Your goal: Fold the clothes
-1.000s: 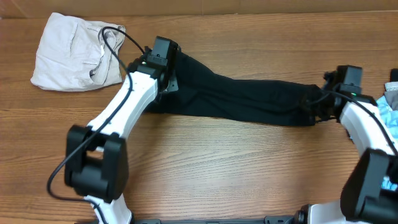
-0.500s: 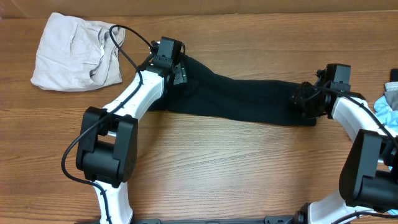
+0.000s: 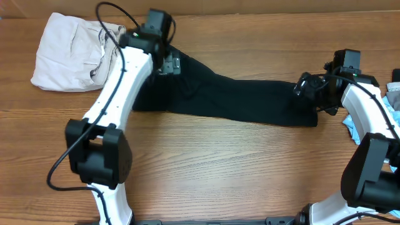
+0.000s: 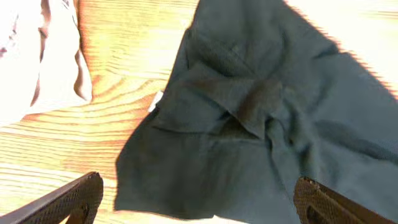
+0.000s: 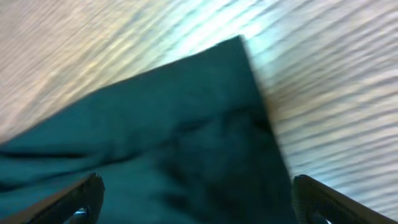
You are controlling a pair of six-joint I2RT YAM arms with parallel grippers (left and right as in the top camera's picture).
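A long black garment (image 3: 237, 100) lies stretched flat across the table from left to right. My left gripper (image 3: 171, 64) hovers over its left end, open and holding nothing. In the left wrist view the wrinkled black cloth (image 4: 249, 112) with a small white label (image 4: 157, 99) lies under the wide-apart fingers (image 4: 84, 194). My right gripper (image 3: 306, 89) is open above the garment's right end. The right wrist view shows the black corner (image 5: 186, 124) on the wood between the spread fingertips (image 5: 87, 190).
An off-white garment (image 3: 75, 50) lies crumpled at the far left of the table, and the left wrist view catches it (image 4: 31, 56) too. A light-blue garment (image 3: 389, 114) sits at the right edge behind my right arm. Bare wood (image 3: 237, 169) fills the front.
Both grippers have opened and let go of the black garment, which now lies flat. The left arm has swung back toward the far left; the right gripper has stayed at about the same height.
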